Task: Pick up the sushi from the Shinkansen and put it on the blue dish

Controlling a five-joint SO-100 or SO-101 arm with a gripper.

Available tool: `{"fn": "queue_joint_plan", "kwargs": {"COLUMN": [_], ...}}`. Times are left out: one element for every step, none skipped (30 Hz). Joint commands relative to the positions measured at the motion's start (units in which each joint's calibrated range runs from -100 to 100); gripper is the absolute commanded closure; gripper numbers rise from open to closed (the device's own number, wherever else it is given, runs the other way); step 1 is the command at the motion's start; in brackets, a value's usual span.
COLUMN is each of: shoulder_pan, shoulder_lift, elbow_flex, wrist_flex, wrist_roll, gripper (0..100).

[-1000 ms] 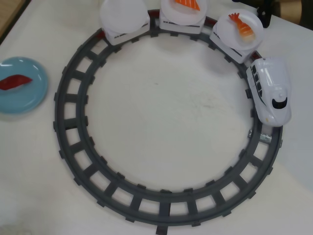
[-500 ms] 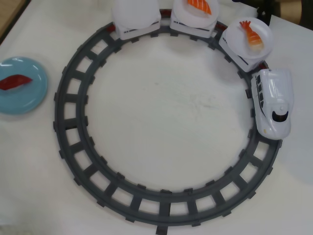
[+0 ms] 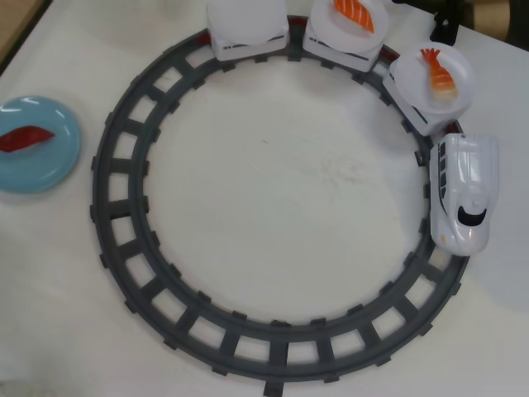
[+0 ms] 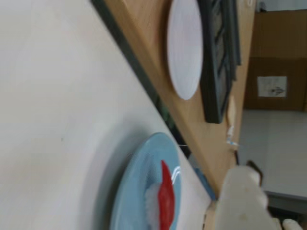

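The dark red sushi point(image 3: 25, 138) lies on the blue dish point(image 3: 41, 169) at the left edge of the overhead view, outside the track. The wrist view shows the same sushi point(image 4: 166, 201) resting on the blue dish point(image 4: 132, 191) from close by. The white Shinkansen point(image 3: 464, 192) is on the right side of the track, pulling three cars with white plates. No arm or gripper shows in the overhead view. A blurred white piece point(image 4: 240, 201) at the bottom right of the wrist view may be part of my gripper; its jaws cannot be made out.
A grey ring of track point(image 3: 124, 248) fills the table. The rear car's plate point(image 3: 246, 16) is bare, the middle one carries a salmon piece point(image 3: 354, 12) and the front one a shrimp piece point(image 3: 438, 70). A wooden surface with a white plate point(image 4: 184, 48) lies beyond the table edge.
The train and its cars have run clockwise along the track, the engine moving down the right side. The sushi and blue dish have stayed put.
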Motion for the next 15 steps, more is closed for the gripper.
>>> {"fn": "queue_joint_plan", "kwargs": {"shoulder_pan": [-0.5, -0.5, -0.5, -0.5, -0.5, -0.5, -0.5, -0.5, -0.5, -0.5, -0.5, -0.5, -0.5, -0.5, -0.5], "shoulder_lift": [-3.8, -4.7, -5.5, -6.3, -7.1, -8.0, -8.6, -9.4, -10.0, -10.7, -11.4, -12.0, -12.4, -12.4, -12.4], "elbow_flex": [0.4, 0.5, 0.5, 0.4, 0.4, 0.4, 0.4, 0.4, 0.4, 0.4, 0.4, 0.4, 0.4, 0.4, 0.5], "wrist_flex": [4.8, 6.2, 7.6, 8.7, 9.8, 10.9, 12.1, 13.4, 14.8, 16.1, 17.4, 18.8, 20.1, 21.4, 22.6], "wrist_roll": [-0.1, -0.1, -0.1, -0.1, -0.1, -0.1, -0.1, -0.1, -0.1, -0.1, -0.1, -0.1, -0.1, -0.1, -0.1], "gripper": [83, 83, 83, 83, 83, 83, 83, 83, 83, 83, 83, 83, 83, 83, 83]}}
